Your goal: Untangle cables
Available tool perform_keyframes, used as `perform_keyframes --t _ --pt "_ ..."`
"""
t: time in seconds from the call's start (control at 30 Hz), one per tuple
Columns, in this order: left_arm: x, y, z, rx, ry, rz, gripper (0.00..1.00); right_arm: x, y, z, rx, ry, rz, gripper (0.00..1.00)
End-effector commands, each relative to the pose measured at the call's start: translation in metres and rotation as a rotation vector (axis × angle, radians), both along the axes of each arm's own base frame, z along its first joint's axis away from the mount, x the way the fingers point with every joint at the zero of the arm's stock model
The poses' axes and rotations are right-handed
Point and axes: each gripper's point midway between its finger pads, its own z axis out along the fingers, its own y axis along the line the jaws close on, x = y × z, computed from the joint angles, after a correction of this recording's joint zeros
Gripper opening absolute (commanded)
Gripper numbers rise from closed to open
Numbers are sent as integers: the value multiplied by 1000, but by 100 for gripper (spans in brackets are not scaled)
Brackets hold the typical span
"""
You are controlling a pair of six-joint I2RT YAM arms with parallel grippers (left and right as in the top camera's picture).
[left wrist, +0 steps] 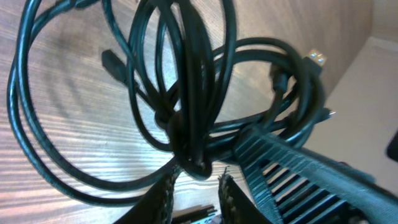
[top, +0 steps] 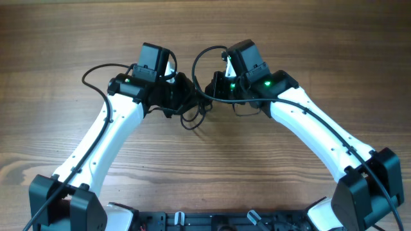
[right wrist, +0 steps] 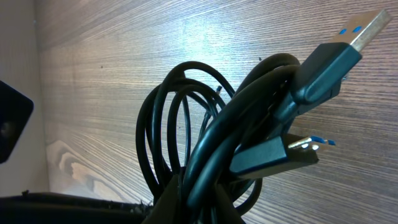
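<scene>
- In the overhead view the wooden table point(top: 51, 38) runs past every frame edge but the bottom one. From 9 o'clock up to 12 o'clock there is wide wood, with only one thin arm wire point(top: 96, 68) looping over it.
- The left arm point(top: 106, 138) comes in from 7 o'clock and bends toward the centre. The left gripper point(top: 174, 96) ends just left of the centre.
- In the left wrist view its two fingers point(left wrist: 163, 199) stand at 6 o'clock, one on each side of the lower end of the bundle. A gap shows between them, and I cannot tell if they press the cords or only stand beside them.
- The cables point(top: 192, 115) are at the centre of the table, between both grippers. From overhead they are only a small dark knot.
- The left wrist view shows the wide loops, which open toward 9 and 12 o'clock over the wood, with a silver plug point(left wrist: 317, 59) at 2 o'clock. A ribbed dark bar point(left wrist: 292, 168) crosses at 4 o'clock; to which part it belongs I cannot tell.
- The right gripper point(top: 215, 90) is just right of the centre, near the left one, with little room between them.
- The right wrist view shows it clenched on the cables, as the cords rise out of its closed tips at 6 o'clock. This view alone shows two flat plugs with blue inside: the upper plug point(right wrist: 339, 43) at 2 o'clock and the lower plug point(right wrist: 273, 155) at 4 o'clock.
- The right arm point(top: 314, 128) leaves toward 4 o'clock, and wood runs open to the edge at 3 o'clock.
</scene>
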Motion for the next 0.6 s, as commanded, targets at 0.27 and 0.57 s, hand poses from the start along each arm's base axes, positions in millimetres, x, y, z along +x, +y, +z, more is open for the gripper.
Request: perform_keyframes --t 0.27,0.57 --pt "5 12 -11 87 38 126 23 7 4 12 25 -24 -19 5" --pt "11 8 -8 72 22 149 23 7 5 12 25 -24 -19 4"
